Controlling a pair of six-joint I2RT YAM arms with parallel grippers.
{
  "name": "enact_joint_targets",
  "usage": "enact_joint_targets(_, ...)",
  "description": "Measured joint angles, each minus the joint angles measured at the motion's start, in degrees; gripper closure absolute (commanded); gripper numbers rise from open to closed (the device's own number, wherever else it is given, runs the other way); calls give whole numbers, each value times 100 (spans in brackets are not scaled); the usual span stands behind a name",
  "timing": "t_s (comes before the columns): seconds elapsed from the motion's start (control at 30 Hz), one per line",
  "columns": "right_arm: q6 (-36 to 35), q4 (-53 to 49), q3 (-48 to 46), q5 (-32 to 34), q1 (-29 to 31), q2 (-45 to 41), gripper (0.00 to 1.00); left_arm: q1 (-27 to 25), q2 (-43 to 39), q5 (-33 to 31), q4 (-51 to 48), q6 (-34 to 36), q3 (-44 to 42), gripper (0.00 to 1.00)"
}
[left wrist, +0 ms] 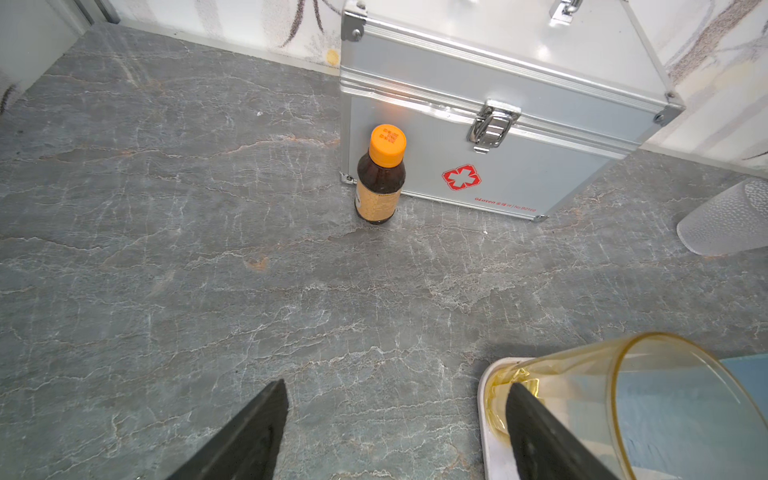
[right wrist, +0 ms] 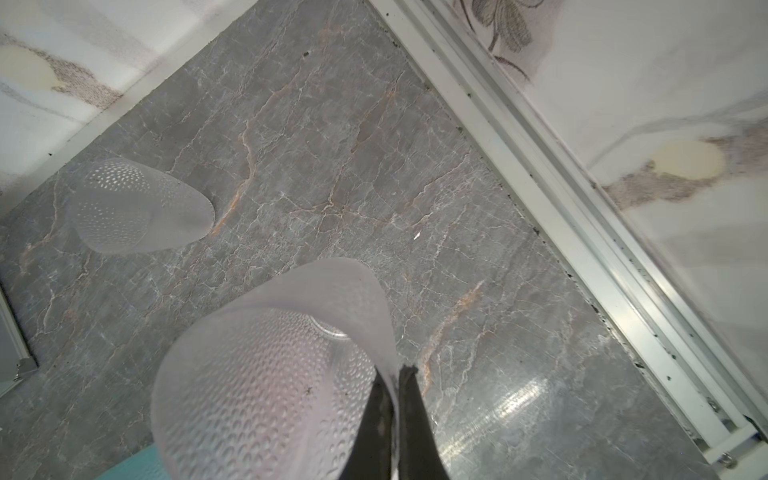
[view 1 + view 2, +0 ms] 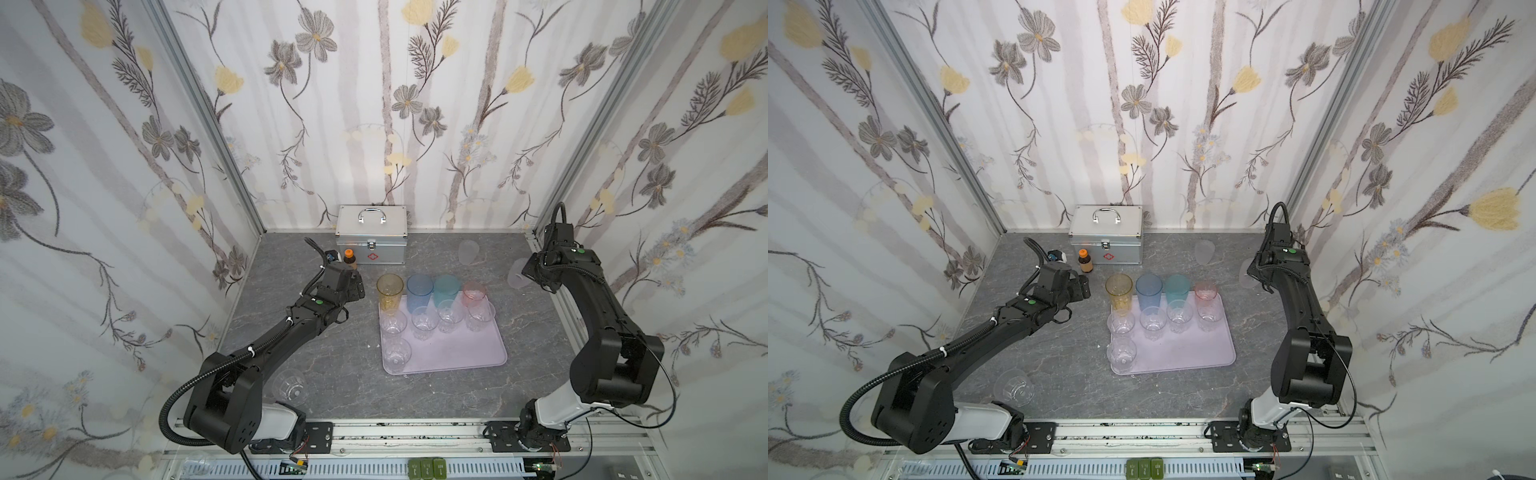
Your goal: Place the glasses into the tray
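In both top views the tray (image 3: 465,353) is lying mid-table. Four tinted glasses (image 3: 419,291) are standing along its far edge, and five clear glasses (image 3: 424,323) are sitting in front of them. Another clear glass (image 3: 289,385) is lying off the tray, beside the left arm's base. The left gripper (image 3: 358,286) is hanging just left of the amber glass (image 3: 1119,289), apart from it. The right gripper (image 3: 528,275) is sitting at a frosted glass (image 3: 515,272) near the right wall. A second frosted glass (image 3: 468,251) is resting near the back.

In the left wrist view its fingers (image 1: 249,432) are standing wide apart over bare table, gripping nothing. The amber glass is standing in the tray's corner. A brown bottle (image 1: 380,178) is standing against the first-aid case (image 1: 519,166).

In the right wrist view the fingers (image 2: 415,415) are pinching the frosted glass by its wall.
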Motion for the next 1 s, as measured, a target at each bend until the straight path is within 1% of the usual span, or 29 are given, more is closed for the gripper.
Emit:
enact_joint_targets(0.23,59,420,-452,-131,-15,323,97,0,13,92,26,-33,-146,15)
enact_joint_targets(0.43,33,588,-774,-179,7,315,97,0,-46,72,42,-26,-157,15)
enact_joint_targets(0.63,-11,649,-1056,-125,4,282,93,0,-101,48,42,-22,-160,15)
enact_joint_targets(0.73,-31,654,-1093,-90,4,291,89,0,-116,44,44,-22,-160,15)
enact_joint_targets(0.87,-72,675,-1093,-26,4,319,76,0,-127,28,44,-20,-160,15)
enact_joint_targets(1.0,-120,654,-1071,2,4,328,68,0,-127,4,44,-20,-160,15)
